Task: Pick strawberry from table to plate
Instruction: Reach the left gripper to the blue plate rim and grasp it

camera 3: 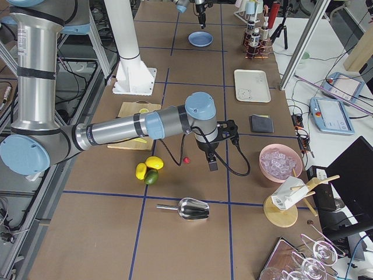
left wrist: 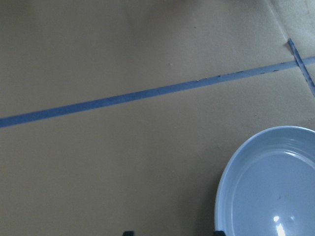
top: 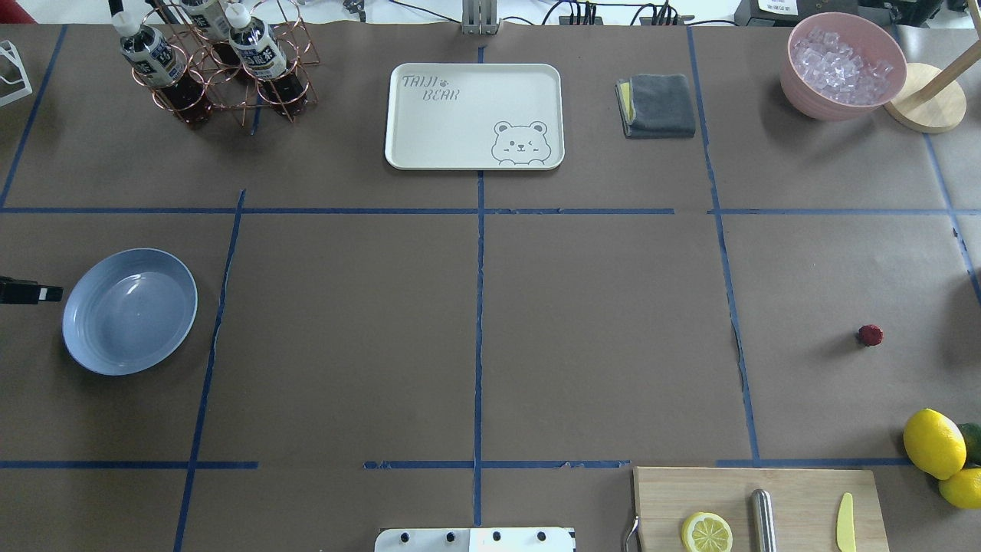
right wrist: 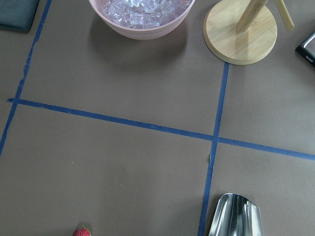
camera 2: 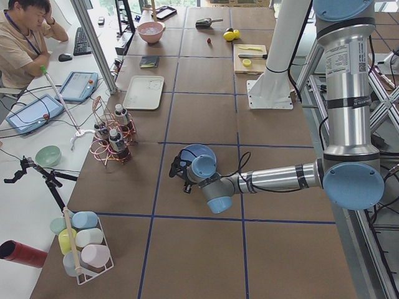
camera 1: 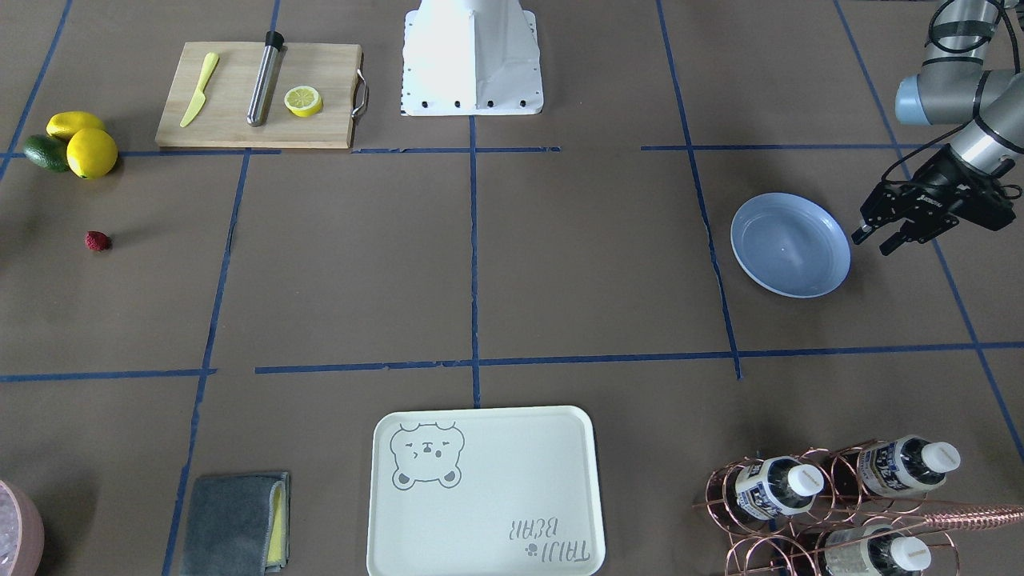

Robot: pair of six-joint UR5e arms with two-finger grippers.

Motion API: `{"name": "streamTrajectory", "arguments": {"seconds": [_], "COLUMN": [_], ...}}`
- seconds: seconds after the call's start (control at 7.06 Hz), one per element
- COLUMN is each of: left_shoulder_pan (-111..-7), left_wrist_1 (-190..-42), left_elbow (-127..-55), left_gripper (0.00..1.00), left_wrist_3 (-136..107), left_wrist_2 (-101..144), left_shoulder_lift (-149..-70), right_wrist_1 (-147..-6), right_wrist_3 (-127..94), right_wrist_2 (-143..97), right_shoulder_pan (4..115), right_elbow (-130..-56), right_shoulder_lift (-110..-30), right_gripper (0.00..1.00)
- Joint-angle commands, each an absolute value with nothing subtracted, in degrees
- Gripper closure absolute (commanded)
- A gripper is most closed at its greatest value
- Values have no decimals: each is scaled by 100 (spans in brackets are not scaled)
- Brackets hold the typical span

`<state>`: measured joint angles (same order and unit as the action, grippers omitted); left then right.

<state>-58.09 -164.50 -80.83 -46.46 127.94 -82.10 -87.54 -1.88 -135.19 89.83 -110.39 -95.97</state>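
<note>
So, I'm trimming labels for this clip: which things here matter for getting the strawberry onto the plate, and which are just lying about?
In the job:
strawberry
plate
table

Just lying about:
cutting board with lemon half
whole lemons
avocado
bear tray
grey cloth
bottle rack
bowl of ice
metal scoop

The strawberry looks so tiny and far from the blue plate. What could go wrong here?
1. The strawberry is small and rounded, so it may slip or roll when the jaws close.
2. The plate lies across the table, so a long carry could drop it.
3. The left arm's jaws hang beside the plate's rim and might get in the way.
</note>
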Motion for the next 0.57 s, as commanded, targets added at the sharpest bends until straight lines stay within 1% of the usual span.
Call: {"name": "streamTrajectory", "arguments": {"seconds": [0.0,0.14,0.28,0.43], "left_shoulder_pan": [-5573,-5511,-5467,-5406], "left_wrist_1": [-16471,-16479,-16471,-16453], "left_elbow": [-8068,-8068,-8068,-8068], "left_gripper": [39,41,47,62], "left_wrist_3": [-4693,-4693,-4693,-4702], "left_wrist_2": [12762,12762,12701,12517], "left_shoulder_lift": [-8209,-8209,-8209,-8209], "right_wrist_1": [-8754,-8754,-8754,-8754], "right_wrist_3": [-185,-185,-185,-176], "right_wrist_2": [-13509,-13509,-13500,-13500], "right_shoulder_pan": [8982,8982,8982,8982], "right_elbow": [-11039,-11039,-11030,-11030], "right_shoulder_lift": [-9624,-9624,-9641,-9650], "right_gripper": [0,0,0,0]}}
